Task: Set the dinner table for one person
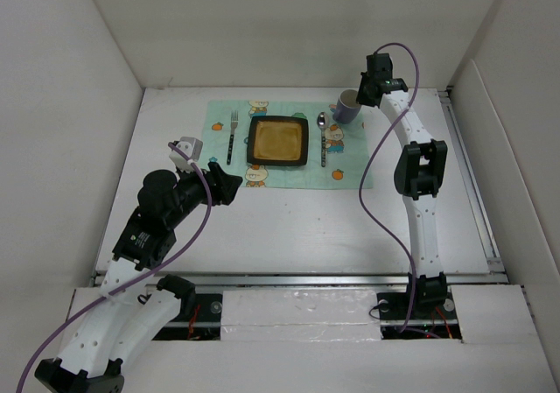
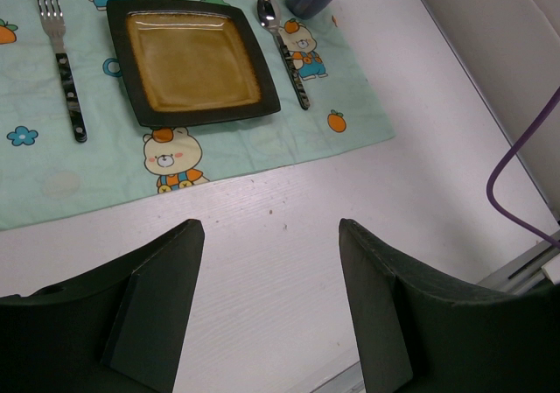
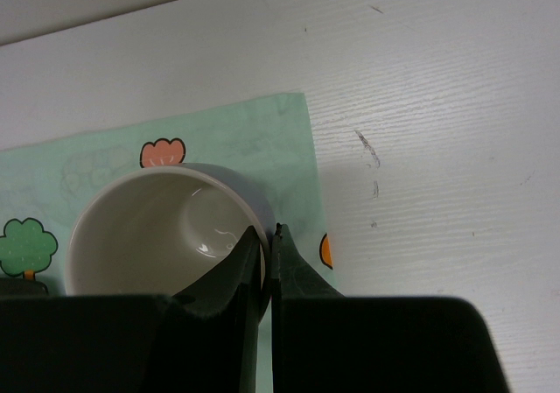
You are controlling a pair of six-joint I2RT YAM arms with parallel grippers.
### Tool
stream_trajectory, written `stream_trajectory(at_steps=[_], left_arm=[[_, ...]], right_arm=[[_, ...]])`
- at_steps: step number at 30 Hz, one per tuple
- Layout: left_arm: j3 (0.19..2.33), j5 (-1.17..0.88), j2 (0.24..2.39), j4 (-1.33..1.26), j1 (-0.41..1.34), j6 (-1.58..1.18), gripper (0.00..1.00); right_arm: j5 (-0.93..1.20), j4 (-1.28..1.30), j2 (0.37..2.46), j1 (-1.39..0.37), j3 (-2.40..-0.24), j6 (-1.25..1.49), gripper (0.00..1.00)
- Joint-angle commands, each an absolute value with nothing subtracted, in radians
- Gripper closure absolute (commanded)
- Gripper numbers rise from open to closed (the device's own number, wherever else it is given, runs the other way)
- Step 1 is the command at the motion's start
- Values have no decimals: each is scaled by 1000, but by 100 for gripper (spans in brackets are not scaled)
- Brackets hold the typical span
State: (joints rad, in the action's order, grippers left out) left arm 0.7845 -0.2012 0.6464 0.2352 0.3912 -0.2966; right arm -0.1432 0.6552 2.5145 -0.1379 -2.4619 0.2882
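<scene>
The white dinner table (image 1: 306, 227) holds a mint-green bear-print placemat (image 1: 354, 158). On the placemat lie a fork (image 1: 232, 136), a square dark plate with an amber centre (image 1: 279, 141) and a spoon (image 1: 322, 139). A blue-grey mug (image 1: 347, 106), white inside (image 3: 149, 227), is at the placemat's far right corner. My right gripper (image 3: 268, 234) is shut and empty at the mug's rim. My left gripper (image 2: 271, 235) is open and empty over bare table (image 2: 420, 174), just near of the placemat (image 2: 262, 143). The left wrist view also shows the plate (image 2: 192, 60), fork (image 2: 66, 60) and spoon (image 2: 284, 47).
White walls enclose the table on the left, back and right. A metal rail (image 1: 297, 279) runs along the near edge by the arm bases. A purple cable (image 1: 376, 157) hangs beside the right arm.
</scene>
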Motion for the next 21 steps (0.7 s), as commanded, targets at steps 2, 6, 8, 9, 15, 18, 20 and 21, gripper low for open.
stream_trajectory(at_steps=[2,6,8,9,15,18,20,21], left_arm=[[792,-204,650,204,379,-285,40],[793,-201,650,204,368,-287,40],[793,-201,655,201,368,-287,40],[793,-199,655,202,368,-287,40],[798,-173,661,207,348,-295,39],[801,-132,663,221,348,-301,36],[805,-106,667,232,348,-305,35],[807,-104,664,232,348,-307,35]], right_arm=[[-111,543,2484,-129,-2490,307,73],[-97,532,2459,-120,-2471,307,59],[-65,523,2419,-120,-2459,313,52],[-49,514,2401,-109,-2433,314,50],[52,388,2125,-98,-2208,339,31],[55,296,1919,-103,-2077,328,0],[81,226,1803,-118,-1920,295,0],[89,201,1672,-135,-1858,290,0]])
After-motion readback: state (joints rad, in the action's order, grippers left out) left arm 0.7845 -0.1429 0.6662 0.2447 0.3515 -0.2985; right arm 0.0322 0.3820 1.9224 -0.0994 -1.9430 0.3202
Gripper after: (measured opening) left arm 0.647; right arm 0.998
